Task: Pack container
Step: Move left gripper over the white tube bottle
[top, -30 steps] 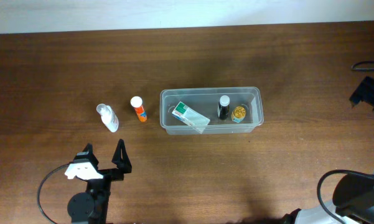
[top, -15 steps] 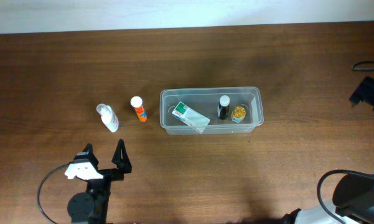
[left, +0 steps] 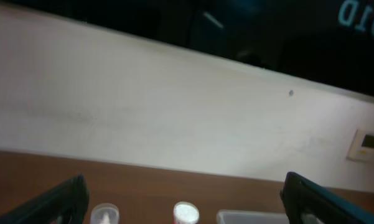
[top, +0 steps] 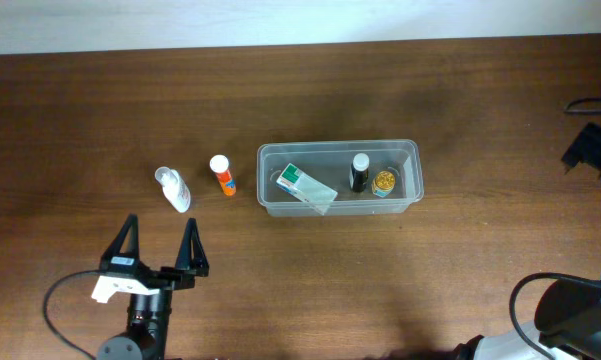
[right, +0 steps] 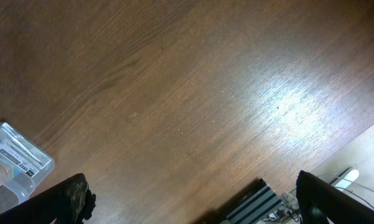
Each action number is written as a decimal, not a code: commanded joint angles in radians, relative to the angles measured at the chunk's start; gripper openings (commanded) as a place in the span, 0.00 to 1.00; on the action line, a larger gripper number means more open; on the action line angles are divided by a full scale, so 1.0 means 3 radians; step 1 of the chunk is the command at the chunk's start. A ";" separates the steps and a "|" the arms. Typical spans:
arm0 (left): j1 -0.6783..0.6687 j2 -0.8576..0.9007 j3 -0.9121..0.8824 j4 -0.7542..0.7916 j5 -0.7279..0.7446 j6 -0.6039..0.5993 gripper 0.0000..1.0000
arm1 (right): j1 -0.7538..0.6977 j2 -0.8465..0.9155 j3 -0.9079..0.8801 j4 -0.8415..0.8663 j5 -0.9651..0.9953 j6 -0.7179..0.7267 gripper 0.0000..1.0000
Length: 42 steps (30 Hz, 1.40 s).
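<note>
Located the container (top: 340,178) on the bench (top: 430,90), slightly right of centre, holding a green-and-white box (top: 305,186), a dark bottle (top: 359,172) and a yellow-topped jar (top: 383,182); labels too small to read. Noted an orange bottle (top: 221,175) and a white bottle (top: 173,189) just left of it, outside. Observed the left claw (top: 160,225) spread wide and empty near the front edge. Found the right claw (right: 193,202) likewise wide, with only its fingertips in view and the container's corner cut off at the frame edge.

Looks like a robotics lab or test room to me, nothing homely here. I've got a bare wood-grain bench (top: 300,90) running up to a plain white wall (left: 174,112) with a small wall plate (left: 367,143). A black cable (top: 52,292) loops across the bench. A ribbed black strip (right: 255,202) sits off the bench edge, with pale floor (right: 364,158) below.
</note>
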 commanded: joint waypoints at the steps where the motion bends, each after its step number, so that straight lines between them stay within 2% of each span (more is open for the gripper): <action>1: 0.0014 0.0197 0.0579 -0.0469 0.0102 0.0660 0.99 | -0.0009 0.0020 -0.0018 0.0005 -0.0019 0.0031 0.98; 3: 0.0014 0.0528 0.1086 -0.1105 -0.0081 0.0899 0.99 | -0.0009 0.0020 -0.0018 0.0005 -0.0020 0.0031 0.98; 6: 0.0014 0.1133 0.1754 -0.1723 -0.0315 0.1105 0.99 | -0.0009 0.0020 -0.0018 0.0005 -0.0019 0.0029 0.98; 13: 0.0014 0.2688 0.3203 -0.2889 -0.0122 0.1490 0.99 | -0.0009 0.0020 -0.0018 0.0005 -0.0020 0.0031 0.98; 17: 0.0014 0.3335 0.3777 -0.3291 0.0120 0.1467 0.99 | -0.0009 0.0020 -0.0018 0.0005 -0.0019 0.0031 0.98; 20: 0.0014 0.3670 0.4023 -0.3413 0.0237 0.1272 0.99 | -0.0009 0.0020 -0.0018 0.0005 -0.0020 0.0029 0.98; 23: 0.0018 0.4063 0.4353 -0.3759 0.0139 0.1258 0.99 | -0.0009 0.0020 -0.0018 0.0005 -0.0020 0.0029 0.98; 28: 0.0017 0.4837 0.5035 -0.4643 -0.0239 0.1259 0.99 | -0.0009 0.0020 -0.0018 0.0005 -0.0020 0.0031 0.98; 33: 0.0013 0.5269 0.5114 -0.4729 -0.0224 0.1258 0.99 | -0.0009 0.0020 -0.0018 0.0005 -0.0019 0.0031 0.98; 39: 0.0034 0.5419 0.5114 -0.4611 -0.0239 0.1015 0.99 | -0.0006 0.0020 -0.0018 0.0006 -0.0020 0.0031 0.98; 42: 0.0038 0.5459 0.5114 -0.4519 -0.0252 0.1015 0.99 | -0.0006 0.0020 -0.0017 0.0005 -0.0020 0.0031 0.98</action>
